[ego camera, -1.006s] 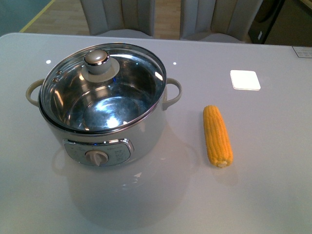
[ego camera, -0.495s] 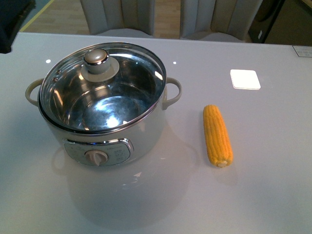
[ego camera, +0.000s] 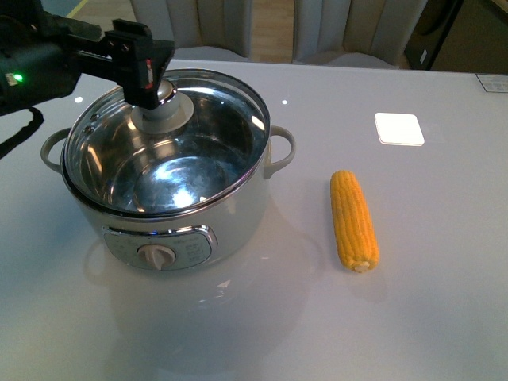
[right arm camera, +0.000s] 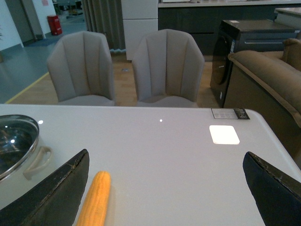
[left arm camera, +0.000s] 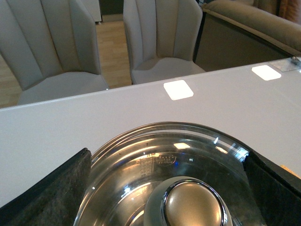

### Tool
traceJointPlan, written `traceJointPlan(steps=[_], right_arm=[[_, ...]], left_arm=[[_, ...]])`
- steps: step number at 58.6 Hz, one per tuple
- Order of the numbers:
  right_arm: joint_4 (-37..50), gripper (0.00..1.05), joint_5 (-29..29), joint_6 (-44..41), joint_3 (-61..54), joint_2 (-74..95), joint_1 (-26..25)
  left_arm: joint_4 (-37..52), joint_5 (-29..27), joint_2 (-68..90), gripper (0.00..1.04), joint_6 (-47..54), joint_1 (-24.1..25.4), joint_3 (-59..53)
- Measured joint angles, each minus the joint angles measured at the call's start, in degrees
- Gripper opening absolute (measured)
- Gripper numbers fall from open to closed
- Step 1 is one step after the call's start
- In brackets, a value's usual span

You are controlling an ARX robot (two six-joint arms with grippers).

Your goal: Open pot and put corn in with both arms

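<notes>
Front view: the pot (ego camera: 171, 214) stands on the left half of the grey counter (ego camera: 444, 317), with its dial panel facing the near edge and its glass lid (ego camera: 214, 135) seated on the rim. The left gripper (ego camera: 149, 75) reaches in from the far left and hangs right at the lid's knob (ego camera: 165, 99). In the left wrist view its fingers (left arm camera: 51, 197) are spread wide, one on each side of the knob and neither touching it, so they are released and hold nothing.

The corn (ego camera: 354, 221) lies on the counter to the right of the pot, well apart from it, running near to far with its cut end nearest. A white square patch (ego camera: 399, 129) sits on the counter beyond it.

In the right wrist view the right gripper (right arm camera: 165, 154) is released too, its fingers wide apart above bare counter. Two grey chairs (right arm camera: 167, 66) stand past the far edge.
</notes>
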Motion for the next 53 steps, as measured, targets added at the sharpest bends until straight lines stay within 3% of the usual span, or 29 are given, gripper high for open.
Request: traceJointPlan(steps=[22,53], right_arm=[[0.0,0.96,0.0,0.0,0.0,0.0,0.0],[0.0,0.96,0.0,0.0,0.0,0.0,0.0]], left_arm=[[-0.7,-0.7,8.9,0.98,2.5,-1.1,6.8],[-0.7,-3.2,11.3,0.98,2.2,-2.5,7.9]])
